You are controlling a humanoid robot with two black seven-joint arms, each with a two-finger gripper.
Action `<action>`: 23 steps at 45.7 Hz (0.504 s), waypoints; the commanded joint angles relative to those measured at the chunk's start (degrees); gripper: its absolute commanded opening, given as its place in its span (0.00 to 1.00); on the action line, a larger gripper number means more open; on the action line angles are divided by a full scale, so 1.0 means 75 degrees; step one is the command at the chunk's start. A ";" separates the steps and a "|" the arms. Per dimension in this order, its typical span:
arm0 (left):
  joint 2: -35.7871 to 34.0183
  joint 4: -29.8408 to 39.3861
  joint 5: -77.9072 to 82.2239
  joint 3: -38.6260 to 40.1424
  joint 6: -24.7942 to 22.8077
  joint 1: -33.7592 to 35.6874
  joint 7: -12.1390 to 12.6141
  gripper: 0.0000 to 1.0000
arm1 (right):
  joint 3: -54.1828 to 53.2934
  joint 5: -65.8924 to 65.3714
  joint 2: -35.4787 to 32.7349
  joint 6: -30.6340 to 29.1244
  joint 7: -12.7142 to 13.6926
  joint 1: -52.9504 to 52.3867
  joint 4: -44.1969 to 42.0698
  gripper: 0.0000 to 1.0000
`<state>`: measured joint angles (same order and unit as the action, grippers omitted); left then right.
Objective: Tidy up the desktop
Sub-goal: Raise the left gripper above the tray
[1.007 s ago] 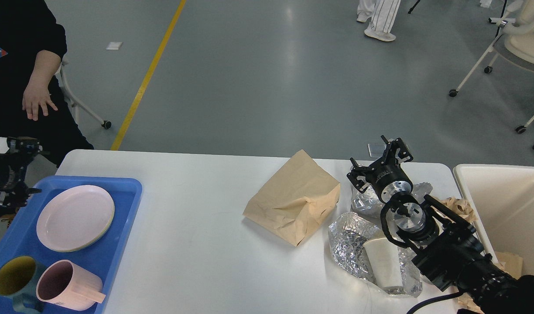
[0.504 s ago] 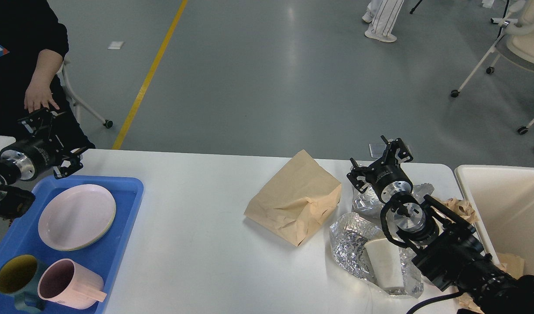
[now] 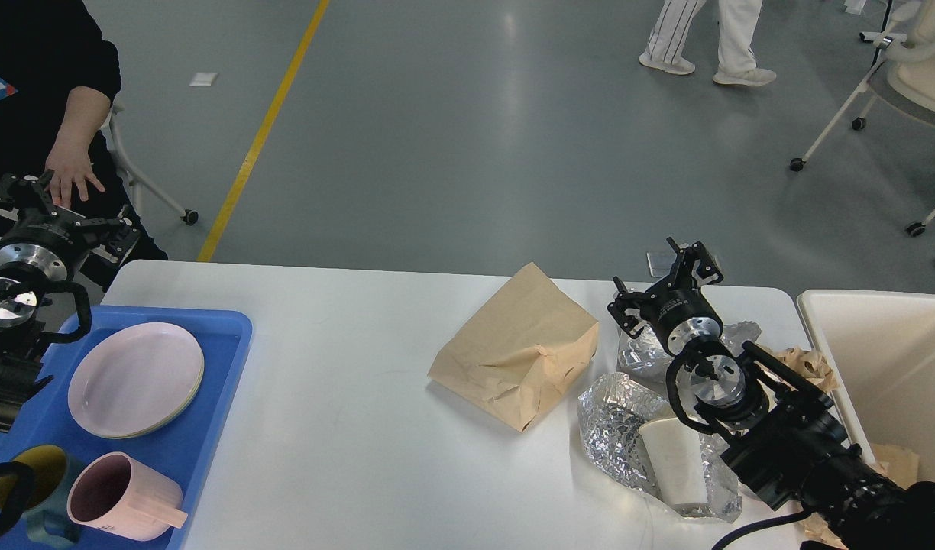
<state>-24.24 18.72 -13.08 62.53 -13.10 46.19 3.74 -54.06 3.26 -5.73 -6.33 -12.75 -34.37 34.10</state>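
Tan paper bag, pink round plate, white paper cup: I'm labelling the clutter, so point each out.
Tan paper bag [image 3: 517, 347], head view, creased front face.
Pink round plate [image 3: 135, 379], head view, centre.
White paper cup [image 3: 675, 462], head view, side wall.

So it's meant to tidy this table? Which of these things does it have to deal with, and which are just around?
Part of the job:
- table
- paper bag
- crumpled foil
- paper cup
- blue tray with plates and mugs
- white bin

Just around:
- chairs
- seated person
- yellow floor line
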 commanded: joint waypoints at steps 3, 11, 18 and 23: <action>0.0126 0.0012 0.0033 0.0006 -0.0069 -0.0041 0.0018 0.96 | 0.0000 -0.0001 0.0002 0.0000 0.0000 0.0000 0.0000 1.00; -0.0026 0.0012 0.0045 -0.0006 -0.0069 -0.0029 0.0017 0.96 | 0.0000 -0.0001 -0.0010 0.0000 0.0000 0.0000 0.0000 1.00; 0.0009 0.0012 0.0068 -0.0006 -0.0385 -0.0052 -0.0076 0.96 | 0.0000 -0.0001 -0.0010 0.0000 0.0000 0.0000 0.0000 1.00; 0.0032 0.0012 0.0056 0.0006 -0.0877 -0.0263 -0.0100 0.96 | 0.0000 -0.0001 0.0002 0.0000 0.0000 0.0000 0.0000 1.00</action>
<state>-24.20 18.84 -12.62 62.51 -16.24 45.73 3.18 -54.05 3.25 -5.72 -6.33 -12.75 -34.37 34.10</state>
